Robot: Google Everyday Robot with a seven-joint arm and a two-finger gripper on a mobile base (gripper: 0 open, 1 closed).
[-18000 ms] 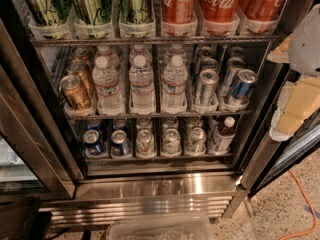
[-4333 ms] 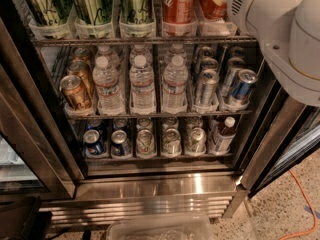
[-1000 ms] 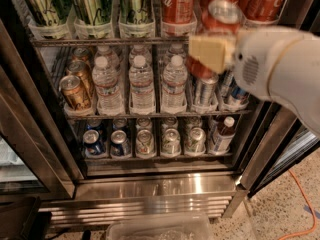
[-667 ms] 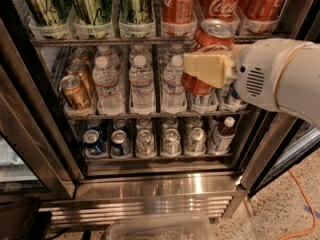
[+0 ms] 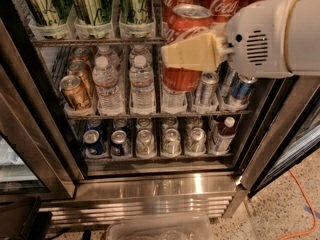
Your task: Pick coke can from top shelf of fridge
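My gripper [image 5: 187,51] is shut on a red coke can [image 5: 183,23]. It holds the can upright in front of the fridge [image 5: 160,189], just below the top shelf [image 5: 95,42] and in front of the middle rack. One pale yellow finger [image 5: 192,51] crosses the can's front; the other is hidden behind it. The white arm housing [image 5: 270,34] enters from the right. More coke cans [image 5: 222,1] stand on the right of the top shelf, green-and-silver cans [image 5: 90,4] on its left.
The middle rack holds water bottles [image 5: 142,84], gold cans [image 5: 75,91] and slim blue-silver cans [image 5: 240,89]. Small cans [image 5: 145,141] line the bottom rack. The open door frame [image 5: 280,134] stands at right. A clear plastic bin [image 5: 160,229] sits on the floor.
The arm has moved left with the coke can in its grip, carrying it out from the top shelf to in front of the middle rack.
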